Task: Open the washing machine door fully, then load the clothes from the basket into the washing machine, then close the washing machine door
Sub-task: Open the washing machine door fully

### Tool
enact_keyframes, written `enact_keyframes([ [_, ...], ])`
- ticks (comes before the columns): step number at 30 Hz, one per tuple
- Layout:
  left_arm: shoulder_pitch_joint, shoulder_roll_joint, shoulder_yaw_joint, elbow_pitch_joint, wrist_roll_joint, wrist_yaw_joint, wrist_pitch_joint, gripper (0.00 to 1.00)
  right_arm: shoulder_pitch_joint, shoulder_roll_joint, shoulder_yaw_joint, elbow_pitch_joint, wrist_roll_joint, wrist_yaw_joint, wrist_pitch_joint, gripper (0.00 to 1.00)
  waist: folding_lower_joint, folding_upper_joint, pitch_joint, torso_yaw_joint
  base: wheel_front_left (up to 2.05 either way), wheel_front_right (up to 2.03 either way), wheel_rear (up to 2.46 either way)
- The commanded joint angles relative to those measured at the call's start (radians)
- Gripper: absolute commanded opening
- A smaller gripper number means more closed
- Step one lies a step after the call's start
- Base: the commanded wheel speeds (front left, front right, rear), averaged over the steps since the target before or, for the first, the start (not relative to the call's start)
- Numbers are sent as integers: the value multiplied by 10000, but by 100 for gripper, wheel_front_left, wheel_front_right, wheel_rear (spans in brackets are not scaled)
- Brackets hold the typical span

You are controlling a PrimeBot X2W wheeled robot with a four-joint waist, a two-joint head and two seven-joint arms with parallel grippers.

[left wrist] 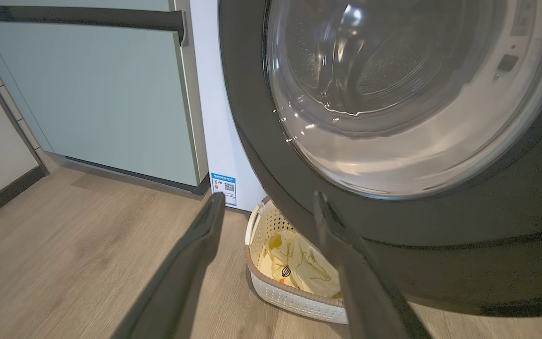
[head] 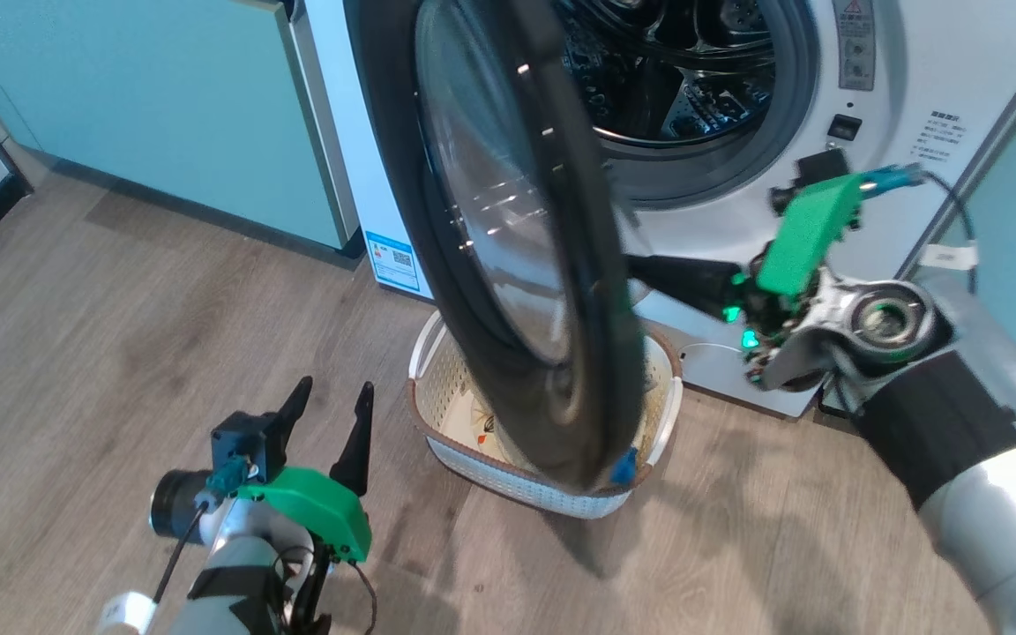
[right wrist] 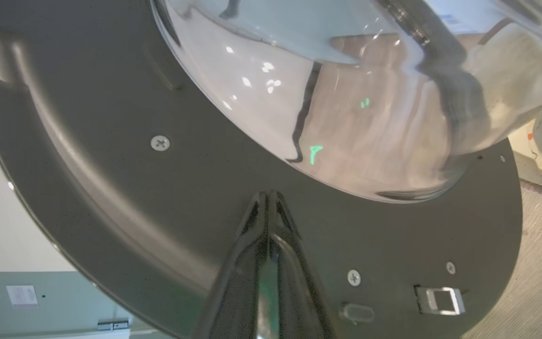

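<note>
Right wrist view: closed right claw (right wrist: 268, 197) at the door (right wrist: 111, 188); left wrist view: spread left claw (left wrist: 269, 200), clothes (left wrist: 299, 266) in basket (left wrist: 294, 300)

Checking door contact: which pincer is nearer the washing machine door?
Right. The right pincer, shut, has its tips at the inner face of the washing machine door; the left pincer hangs open, off its outer side.

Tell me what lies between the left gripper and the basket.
Bare wooden floor is all that separates the left gripper from the basket. This shows in the head view.
</note>
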Motion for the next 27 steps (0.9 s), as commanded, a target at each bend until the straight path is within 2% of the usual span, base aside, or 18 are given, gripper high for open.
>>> enact_keyframes([
  [1, -264, 187, 365, -285, 96, -24, -63, 100, -120, 241, 175, -469, 213, -25, -111, 0, 1, 0, 10, -13, 0, 0, 0],
  [10, -320, 187, 419, -218, 120, -68, -63, 100, -261, 243, 1307, -811, 1252, -25, -700, 0, 1, 0, -49, -9, 0, 0, 0],
  [16, -259, 191, 545, -205, 222, -77, -63, 100, -279, 244, 1095, -718, 1342, -25, -1346, 0, 1, 0, -171, -84, 0, 0, 0],
  [17, -239, 202, 580, -189, 250, -79, -63, 100, -234, 243, 957, -696, 1321, -25, -1469, 16, 1, 0, -213, -110, 0, 0, 0],
  [18, -217, 217, 620, -170, 268, -82, -63, 100, -183, 223, 824, -704, 1257, -25, -1608, 41, 1, 0, -259, -143, 0, 0, 0],
  [19, -217, 217, 620, -170, 268, -82, -63, 100, -183, 223, 824, -704, 1257, -25, -1608, 41, 1, 0, -259, -143, 0, 0, 0],
  [20, -200, 239, 662, -154, 278, -87, -63, 100, -109, 185, 679, -727, 1202, -25, -1752, 79, 1, 0, -287, -181, 0, 0, 0],
  [21, -194, 265, 703, -142, 283, -93, -63, 100, -30, 128, 535, -774, 1130, -25, -1902, 100, 1, 0, -311, -225, 0, 0, 0],
  [27, -185, 510, 980, -118, 127, -167, -63, 100, 837, -402, -365, -1401, 426, -25, -3242, 100, 1, 0, -480, -646, 0, 0, 0],
])
